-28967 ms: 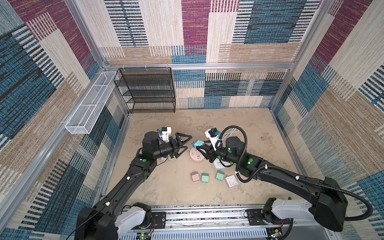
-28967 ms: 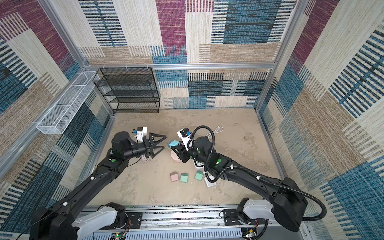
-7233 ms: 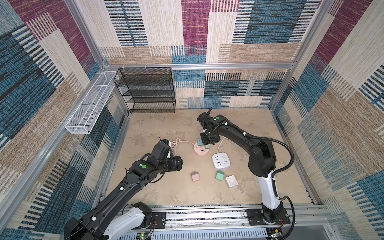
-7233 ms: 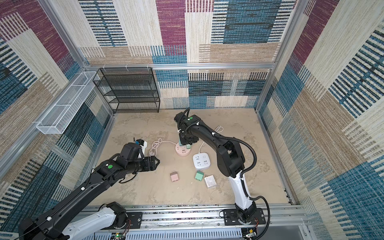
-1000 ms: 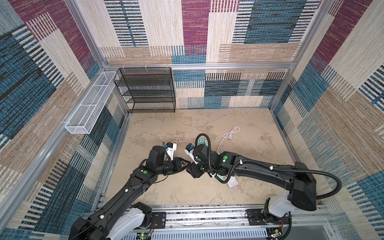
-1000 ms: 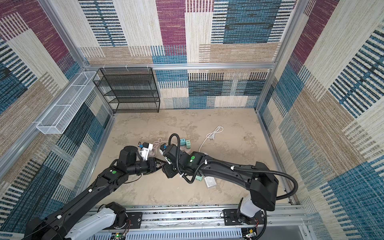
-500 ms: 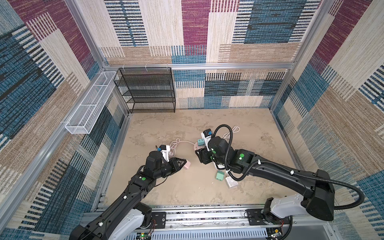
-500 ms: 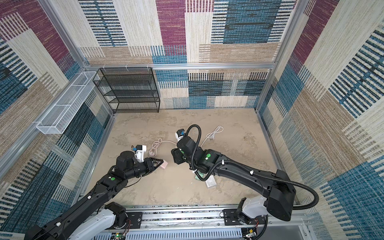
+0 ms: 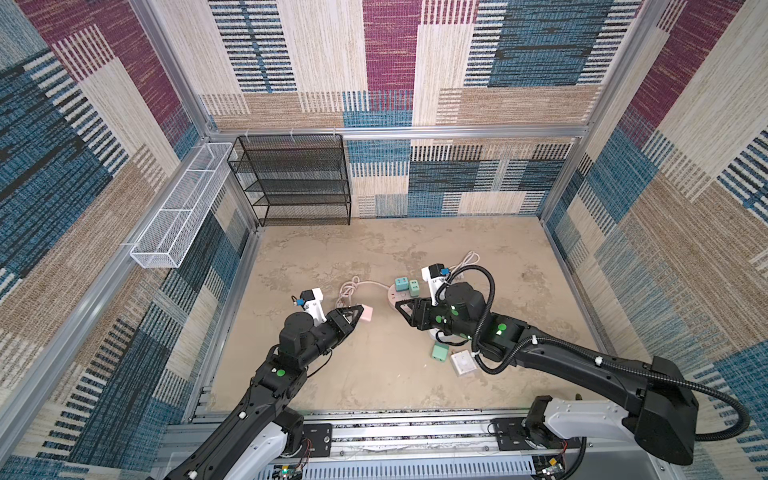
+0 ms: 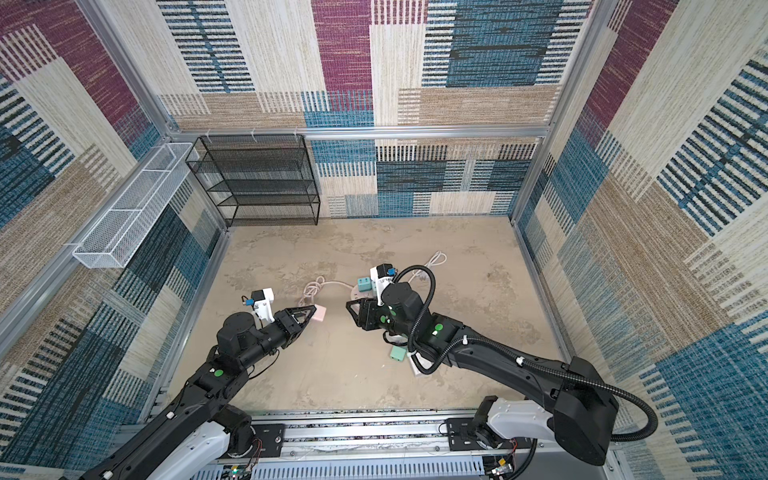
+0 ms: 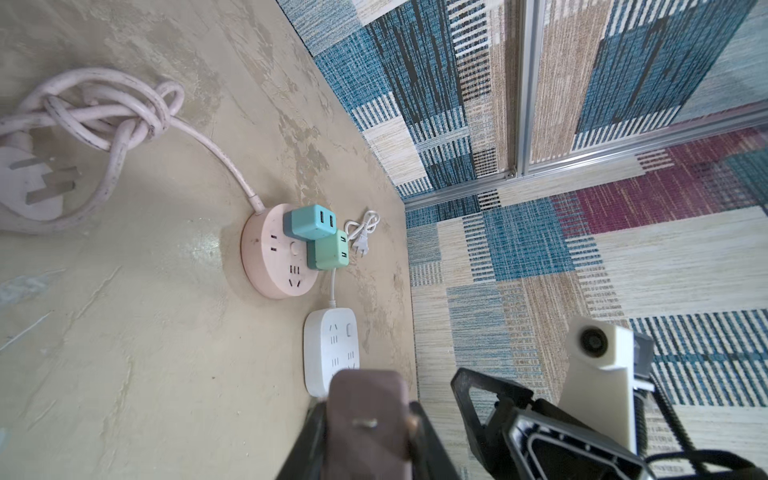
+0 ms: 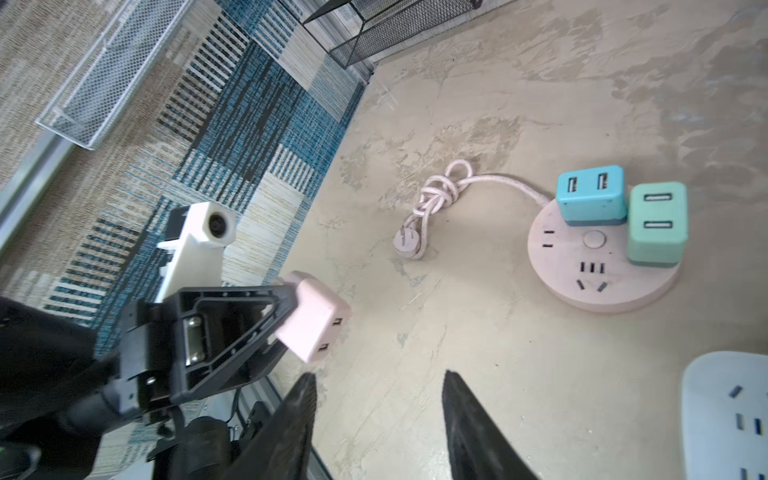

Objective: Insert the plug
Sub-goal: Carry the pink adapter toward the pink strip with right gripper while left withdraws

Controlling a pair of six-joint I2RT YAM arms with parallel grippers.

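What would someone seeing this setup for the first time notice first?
Most likely the pink charger cube held clear of the floor in the left jaws, near the middle in both top views. Next, the round pink power strip lying to its right there, with a blue cube and a green cube plugged in side by side, and the right jaws standing open and empty, facing the held cube.

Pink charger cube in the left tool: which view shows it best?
Right wrist view: the pink charger cube is lit, sharp, both USB ports visible. Both top views show it small; left wrist view shows only a dark, blurred back.
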